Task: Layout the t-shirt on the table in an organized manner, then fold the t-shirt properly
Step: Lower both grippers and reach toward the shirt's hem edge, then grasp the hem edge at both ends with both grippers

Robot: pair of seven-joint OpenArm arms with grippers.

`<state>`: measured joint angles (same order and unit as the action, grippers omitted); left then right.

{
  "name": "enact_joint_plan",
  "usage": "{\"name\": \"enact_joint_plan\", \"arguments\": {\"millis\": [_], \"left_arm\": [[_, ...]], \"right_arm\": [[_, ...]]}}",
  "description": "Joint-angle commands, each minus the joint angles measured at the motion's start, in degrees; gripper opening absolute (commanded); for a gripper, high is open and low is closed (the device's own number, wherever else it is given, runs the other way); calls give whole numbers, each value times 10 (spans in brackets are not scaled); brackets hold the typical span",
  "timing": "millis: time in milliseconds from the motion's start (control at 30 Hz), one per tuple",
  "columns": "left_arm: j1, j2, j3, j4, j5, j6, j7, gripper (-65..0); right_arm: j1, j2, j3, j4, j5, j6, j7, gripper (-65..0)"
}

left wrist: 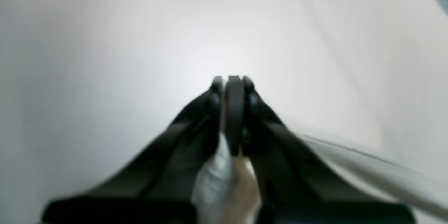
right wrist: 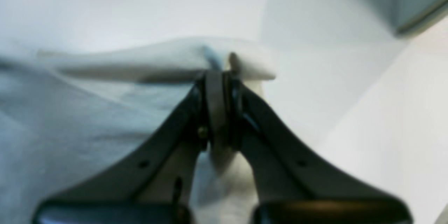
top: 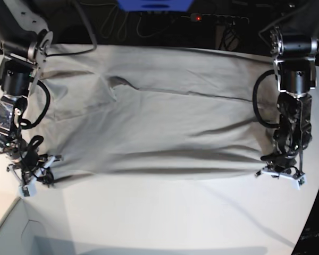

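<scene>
Both grippers, left [left wrist: 233, 87] & right [right wrist: 220, 77], pinching t-shirt [top: 159, 122] near edge | step: fold off table [top: 175, 218] | next: lift together, carry edge across evenly.

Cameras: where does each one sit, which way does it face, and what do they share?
Left wrist: rides behind the left hand, looking along its shut fingers, pinching the t-shirt, over the table.
Right wrist: behind the right hand, facing the shirt fold it grips.
Base: overhead, looking down on the spread shirt, both arms at its near corners.
Shared: all show the same shirt and table.
</scene>
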<state>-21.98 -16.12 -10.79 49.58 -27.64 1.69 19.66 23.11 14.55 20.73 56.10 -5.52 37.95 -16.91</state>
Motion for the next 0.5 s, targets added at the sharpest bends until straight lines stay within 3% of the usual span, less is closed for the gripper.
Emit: {"name": "enact_joint_plan", "arguments": {"millis": [0,233,467], "left_arm": [[-14,-8,-3,15,0,2,-9,-650],[-12,-6,-4,19,0,2,-9,-650],[-5,-4,-4,19,-1,2,-10,-650]], "right_arm": [[15,7,9,19,8,-7,14,-650],[-36,-26,49,94,8,19,14,-650],[-120,-43,54,145,7,20,19,-650]]}}
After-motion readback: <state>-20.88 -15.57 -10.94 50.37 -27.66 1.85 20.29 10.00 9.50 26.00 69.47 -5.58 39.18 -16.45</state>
